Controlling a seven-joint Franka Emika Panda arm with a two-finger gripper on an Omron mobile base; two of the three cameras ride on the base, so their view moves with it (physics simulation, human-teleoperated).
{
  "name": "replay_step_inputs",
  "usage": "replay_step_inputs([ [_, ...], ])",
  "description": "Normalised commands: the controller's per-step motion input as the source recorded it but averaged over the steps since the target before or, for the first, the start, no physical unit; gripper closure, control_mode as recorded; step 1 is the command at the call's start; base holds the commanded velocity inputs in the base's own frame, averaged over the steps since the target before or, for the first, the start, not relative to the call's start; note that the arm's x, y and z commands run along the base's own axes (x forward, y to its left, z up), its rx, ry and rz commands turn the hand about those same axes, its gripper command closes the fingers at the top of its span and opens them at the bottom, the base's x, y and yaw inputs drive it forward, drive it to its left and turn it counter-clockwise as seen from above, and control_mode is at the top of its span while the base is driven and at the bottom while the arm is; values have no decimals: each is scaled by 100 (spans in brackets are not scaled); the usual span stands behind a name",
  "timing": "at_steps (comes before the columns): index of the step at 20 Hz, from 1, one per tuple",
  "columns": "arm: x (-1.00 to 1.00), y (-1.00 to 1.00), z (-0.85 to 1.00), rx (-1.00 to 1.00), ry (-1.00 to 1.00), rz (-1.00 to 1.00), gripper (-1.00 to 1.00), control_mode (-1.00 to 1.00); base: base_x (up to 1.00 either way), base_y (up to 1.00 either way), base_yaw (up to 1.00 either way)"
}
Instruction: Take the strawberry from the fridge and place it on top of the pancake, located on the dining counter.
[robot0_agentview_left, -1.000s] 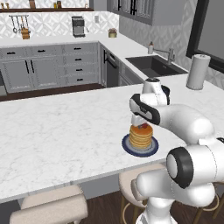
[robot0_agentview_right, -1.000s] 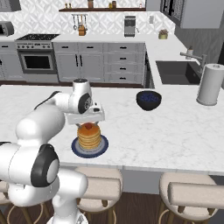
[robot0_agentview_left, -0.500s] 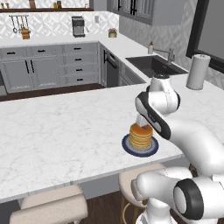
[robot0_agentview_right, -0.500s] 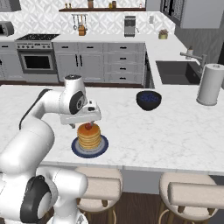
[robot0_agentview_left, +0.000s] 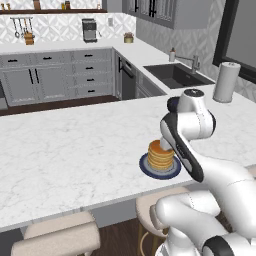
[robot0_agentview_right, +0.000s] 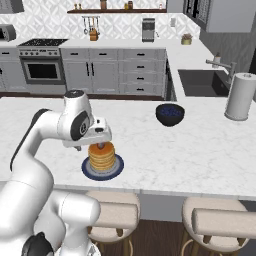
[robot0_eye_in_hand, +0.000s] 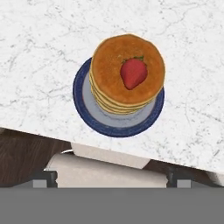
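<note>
We see the strawberry (robot0_eye_in_hand: 133, 72) lying on top of the pancake (robot0_eye_in_hand: 127, 74), a little toward three o'clock of the stack's middle in the hand view, its green leaves pointing to twelve o'clock. The stack sits on a dark blue plate (robot0_eye_in_hand: 89, 114), and the plate rests on the dining counter (robot0_eye_in_hand: 39, 57) close to its near edge. Below that edge, at six o'clock, a pale stool (robot0_eye_in_hand: 105, 175) shows over the dark wood floor.

The gripper (robot0_eye_in_hand: 111, 178) hangs above the stack with nothing between its fingers; the two dark tips stand wide apart at the bottom of the hand view (one near seven o'clock, the other near five).

From the right base view we find the hand (robot0_agentview_right: 101, 144) just over the pancake (robot0_agentview_right: 102, 156), with a speck of red at the top of the stack. A dark blue bowl (robot0_agentview_right: 170, 114) stands on the same counter at about two o'clock from the plate, well apart from it, and a paper towel roll (robot0_agentview_right: 240, 97) stands farther off at three o'clock. In the left base view the arm's forearm crosses just beside the pancake (robot0_agentview_left: 160, 155).
</note>
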Motion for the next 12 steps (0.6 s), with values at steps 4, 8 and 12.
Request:
replay_step_inputs([
  [4,-4,0,0,0,-6,0,-100,-100,0,0,0],
  [8,0,0,0,0,-2,0,-100,-100,0,0,0],
  [12,-4,0,0,0,-4,0,-100,-100,0,0,0],
])
